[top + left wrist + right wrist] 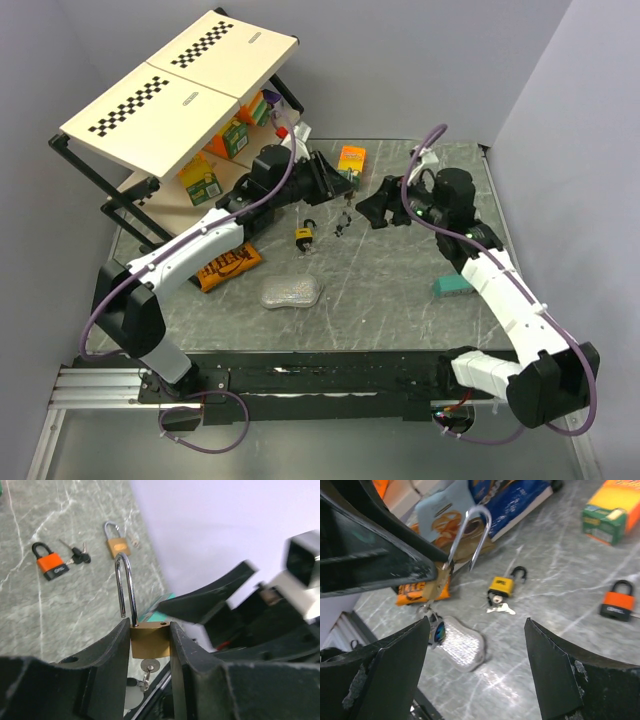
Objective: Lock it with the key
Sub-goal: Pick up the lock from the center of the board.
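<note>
My left gripper (pixel 149 626) is shut on a brass padlock (pixel 150 640) and holds it above the table. Its steel shackle (pixel 125 585) stands open at one end. A key (pixel 148 666) sits in the lock's underside with a key ring hanging below. In the right wrist view the same padlock (pixel 436 586) shows at upper left, its key ring (pixel 434 628) dangling. My right gripper (pixel 476 630) is open and empty, facing the padlock from a short distance. In the top view the left gripper (pixel 340 188) and the right gripper (pixel 378 210) are close together at the table's back middle.
A yellow padlock (pixel 501 586) with key lies open on the table. An orange padlock (pixel 50 562) and a second brass padlock (pixel 116 542) lie farther off. A silver pouch (pixel 291 292), orange snack bag (pixel 225 265), teal block (pixel 452 287), orange box (pixel 351 160) and shelf (pixel 180 90) are around.
</note>
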`<state>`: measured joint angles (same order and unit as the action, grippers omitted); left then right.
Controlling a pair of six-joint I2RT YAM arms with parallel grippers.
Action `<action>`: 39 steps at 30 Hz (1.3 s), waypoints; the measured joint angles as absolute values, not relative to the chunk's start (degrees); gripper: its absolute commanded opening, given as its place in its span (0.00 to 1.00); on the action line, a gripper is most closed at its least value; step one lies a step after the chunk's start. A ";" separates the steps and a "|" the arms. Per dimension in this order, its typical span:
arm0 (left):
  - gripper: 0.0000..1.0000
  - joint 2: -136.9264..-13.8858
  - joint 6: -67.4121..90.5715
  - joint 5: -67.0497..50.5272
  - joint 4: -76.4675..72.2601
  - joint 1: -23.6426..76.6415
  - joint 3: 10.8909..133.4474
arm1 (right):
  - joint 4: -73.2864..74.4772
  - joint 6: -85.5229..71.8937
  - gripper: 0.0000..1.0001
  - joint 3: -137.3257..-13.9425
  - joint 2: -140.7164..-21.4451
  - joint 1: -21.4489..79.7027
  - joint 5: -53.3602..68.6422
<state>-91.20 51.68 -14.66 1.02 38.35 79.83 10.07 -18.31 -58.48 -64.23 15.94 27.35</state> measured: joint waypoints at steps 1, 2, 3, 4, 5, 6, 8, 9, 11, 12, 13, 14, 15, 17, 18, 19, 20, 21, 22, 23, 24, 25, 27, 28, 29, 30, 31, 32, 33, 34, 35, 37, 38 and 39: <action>0.01 -90.87 52.10 -14.28 0.93 38.35 79.83 | 9.76 -18.61 0.82 -58.50 -64.71 16.53 27.27; 0.01 -90.54 52.75 -13.72 0.64 38.35 79.83 | 9.41 -18.98 0.82 -58.54 -65.30 17.32 26.83; 0.01 -90.35 53.25 -13.41 0.49 38.35 79.83 | 9.17 -19.22 0.82 -58.61 -65.82 18.00 26.39; 0.01 -90.24 53.76 -12.97 0.45 38.35 79.83 | 8.99 -19.35 0.81 -58.72 -66.19 18.61 25.85; 0.01 -90.24 54.13 -12.53 0.45 38.35 79.83 | 8.97 -19.51 0.80 -58.96 -66.65 19.20 25.21; 0.01 -90.21 54.59 -11.97 0.47 38.35 79.83 | 8.75 -19.66 0.80 -59.18 -67.02 19.77 24.47; 0.01 -90.21 55.31 -10.98 0.78 38.35 79.83 | 8.54 -19.81 0.79 -59.81 -67.64 20.78 23.29; 0.01 -90.21 55.48 -10.48 0.84 38.35 79.83 | 8.38 -19.90 0.78 -60.16 -67.77 21.06 22.90; 0.01 -90.21 55.86 -9.74 1.15 38.35 79.83 | 8.14 -19.90 0.78 -60.80 -67.83 21.61 22.50; 0.01 -90.21 55.96 -9.30 1.34 38.35 79.83 | 7.99 -19.79 0.78 -61.14 -67.83 21.80 22.46; 0.01 -90.21 56.12 -9.04 1.56 38.35 79.83 | 7.79 -19.62 0.79 -61.41 -67.83 22.00 22.39; 0.01 -90.21 56.23 -8.67 1.72 38.35 79.83 | 7.73 -19.49 0.79 -61.65 -67.83 22.13 22.39; 0.01 -90.21 56.27 -8.27 1.74 38.35 79.83 | 7.66 -19.35 0.79 -61.76 -67.83 22.26 22.44; 0.01 -90.21 56.38 -7.64 1.69 38.35 79.83 | 7.68 -19.03 0.79 -61.76 -67.81 22.37 22.48; 0.01 -90.21 56.51 -7.62 1.69 38.35 79.83 | 7.64 -19.00 0.77 -61.76 -67.81 22.37 22.39; 0.01 -90.21 56.71 -7.60 1.67 38.35 79.83 | 7.55 -18.98 0.75 -61.76 -67.81 22.39 22.20; 0.01 -90.21 56.86 -7.57 1.63 38.35 79.83 | 7.27 -18.83 0.73 -61.76 -67.81 22.52 21.85; 0.01 -90.21 57.01 -7.60 1.61 38.35 79.83 | 6.94 -18.61 0.72 -61.76 -67.81 22.72 21.30; 0.01 -90.21 57.36 -7.60 1.56 38.35 79.83 | 6.79 -18.55 0.72 -61.76 -67.81 22.98 20.56; 0.01 -90.21 57.78 -7.57 1.56 38.35 79.83 | 6.57 -18.50 0.72 -61.76 -67.83 23.29 19.81; 0.01 -90.21 58.02 -7.60 1.58 38.35 79.83 | 6.44 -18.41 0.71 -61.84 -67.96 23.44 18.98; 0.01 -90.21 58.22 -7.60 1.58 38.35 79.83 | 6.24 -18.39 0.71 -62.02 -68.23 23.53 18.35; 0.01 -90.21 58.57 -7.62 1.56 38.35 79.83 | 5.80 -18.37 0.70 -62.70 -69.10 23.83 17.37; 0.01 -90.21 58.92 -7.62 1.54 38.35 79.83 | 5.45 -18.35 0.69 -63.05 -69.63 23.90 17.02; 0.01 -90.21 59.24 -7.62 1.56 38.35 79.83 | 5.10 -18.35 0.68 -63.29 -70.08 24.01 16.64; 0.01 -90.21 59.44 -7.62 1.56 38.35 79.83 | 4.93 -18.35 0.67 -63.51 -70.46 24.12 16.29; 0.01 -90.21 59.59 -7.62 1.54 38.35 79.83 | 4.64 -18.35 0.66 -63.55 -70.72 24.27 16.03; 0.01 -90.21 59.77 -7.62 1.54 38.35 79.83 | 4.54 -18.35 0.65 -63.55 -70.89 24.45 15.84; 0.01 -90.21 59.96 -7.62 1.50 38.35 79.83 | 4.40 -18.33 0.63 -63.55 -71.00 24.58 15.66; 0.01 -90.21 60.27 -7.64 1.48 38.35 79.83 | 4.08 -18.33 0.61 -63.55 -71.11 24.75 15.51; 0.01 -90.21 60.69 -7.64 1.45 38.35 79.83 | 3.81 -18.20 0.57 -63.59 -71.22 24.91 15.27; 0.01 -90.21 61.30 -7.64 1.15 38.35 79.83 | 3.53 -17.98 0.53 -63.77 -71.46 25.19 14.81; 0.01 -90.21 61.54 -7.62 1.04 38.35 79.83 | 3.29 -18.02 0.49 -63.79 -71.55 25.32 14.59; 0.01 -90.21 61.93 -7.64 1.02 38.33 79.83 | 3.09 -17.98 0.47 -63.81 -71.61 25.41 14.37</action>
<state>-90.21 61.93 -7.64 1.02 38.33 79.83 3.09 -17.98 -63.81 -71.61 25.41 14.37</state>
